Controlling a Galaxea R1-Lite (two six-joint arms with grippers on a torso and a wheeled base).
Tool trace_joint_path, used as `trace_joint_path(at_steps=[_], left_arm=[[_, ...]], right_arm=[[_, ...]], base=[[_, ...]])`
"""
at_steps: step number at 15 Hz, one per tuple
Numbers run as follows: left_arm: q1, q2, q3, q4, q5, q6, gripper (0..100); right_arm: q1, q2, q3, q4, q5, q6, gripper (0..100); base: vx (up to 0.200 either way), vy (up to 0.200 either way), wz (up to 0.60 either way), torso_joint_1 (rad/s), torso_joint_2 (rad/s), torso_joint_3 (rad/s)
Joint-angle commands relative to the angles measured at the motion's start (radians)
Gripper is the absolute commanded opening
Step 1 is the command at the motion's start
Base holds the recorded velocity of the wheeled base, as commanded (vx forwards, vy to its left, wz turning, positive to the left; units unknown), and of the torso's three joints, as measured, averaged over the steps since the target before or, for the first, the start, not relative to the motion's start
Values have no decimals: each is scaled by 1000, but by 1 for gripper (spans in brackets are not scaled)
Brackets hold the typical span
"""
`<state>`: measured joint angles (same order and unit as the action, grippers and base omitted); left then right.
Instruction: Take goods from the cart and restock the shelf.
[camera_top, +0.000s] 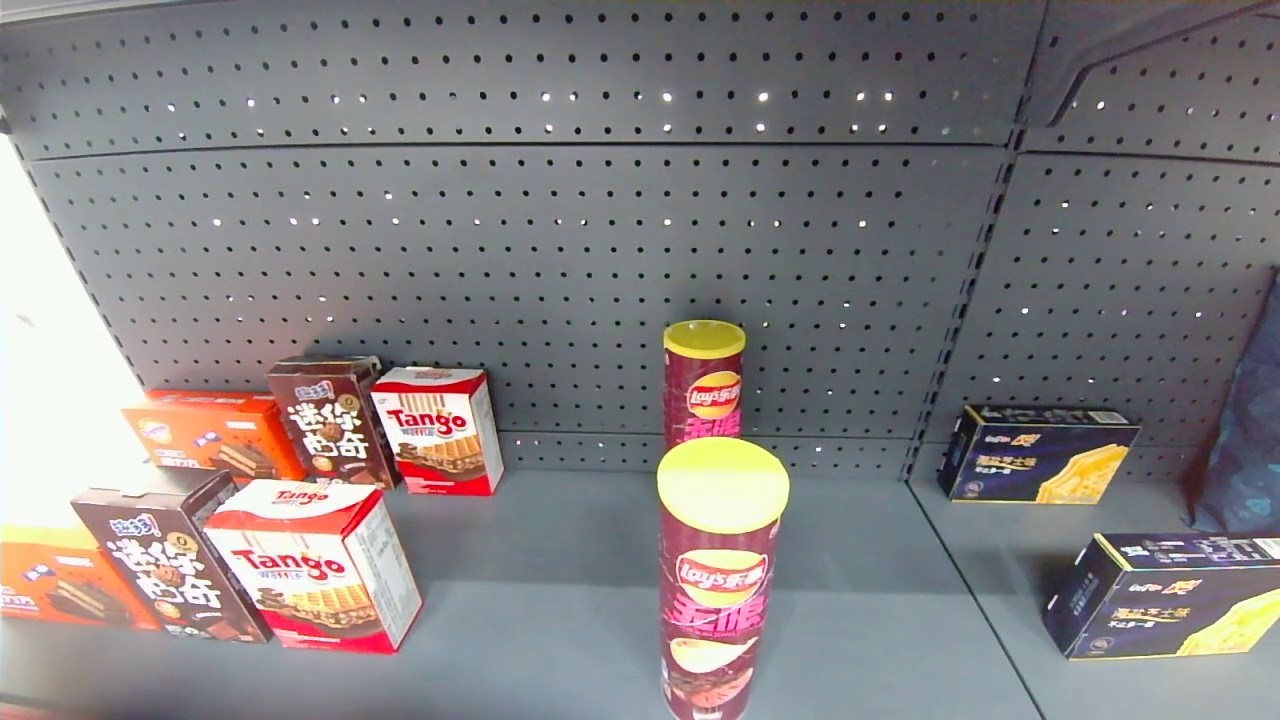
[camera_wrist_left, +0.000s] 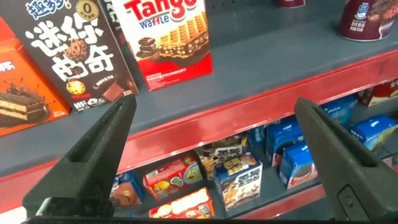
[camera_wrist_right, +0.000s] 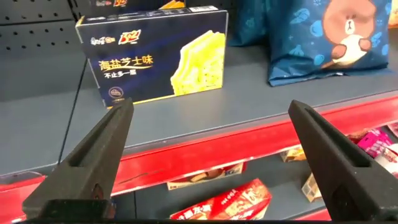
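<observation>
Two canisters of crisps stand upright mid-shelf: the front canister (camera_top: 720, 580) is near the shelf's lip and the rear canister (camera_top: 704, 385) is close to the pegboard (camera_top: 500, 250). Wafer boxes (camera_top: 320, 565) sit to the left and dark blue boxes (camera_top: 1040, 455) to the right.

Left gripper (camera_wrist_left: 213, 102): jaws wide apart with nothing between them, level with the red shelf edge (camera_wrist_left: 205, 127), just outside the wafer boxes.

Right gripper (camera_wrist_right: 211, 104): jaws likewise apart and empty, facing the dark blue boxes and a blue bag (camera_wrist_right: 323, 37).

Assessment: no stock is in hand, so a fetch from the cart comes first. The main hazard is the tall, narrow front canister. An arm entering the open bay could clip it, and it would likely topple and roll off. Either gripper, if raised carelessly, may catch the red shelf edge.
</observation>
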<state>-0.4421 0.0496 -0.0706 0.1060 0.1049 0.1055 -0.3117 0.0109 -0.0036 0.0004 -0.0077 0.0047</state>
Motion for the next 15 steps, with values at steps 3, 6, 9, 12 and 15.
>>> trace_joint_path(at_steps=[3, 6, 9, 12, 15], left_arm=[[3, 3, 0, 1, 1, 0, 100], [6, 3, 0, 1, 2, 0, 100], [-21, 4, 0, 1, -5, 0, 100], [-106, 33, 0, 1, -25, 0, 100], [-118, 139, 0, 1, -19, -1, 100]], right_arm=[[333, -6, -1, 7, 2, -2, 100], [313, -11, 1, 4, 2, 3, 100], [313, -11, 1, 4, 2, 3, 100], [313, -11, 1, 4, 2, 3, 100], [313, -11, 1, 4, 2, 3, 100]], base=[[0, 0, 0, 0, 0, 0], [0, 0, 0, 0, 0, 0], [0, 0, 0, 0, 0, 0], [0, 0, 0, 0, 0, 0], [0, 0, 0, 0, 0, 0]])
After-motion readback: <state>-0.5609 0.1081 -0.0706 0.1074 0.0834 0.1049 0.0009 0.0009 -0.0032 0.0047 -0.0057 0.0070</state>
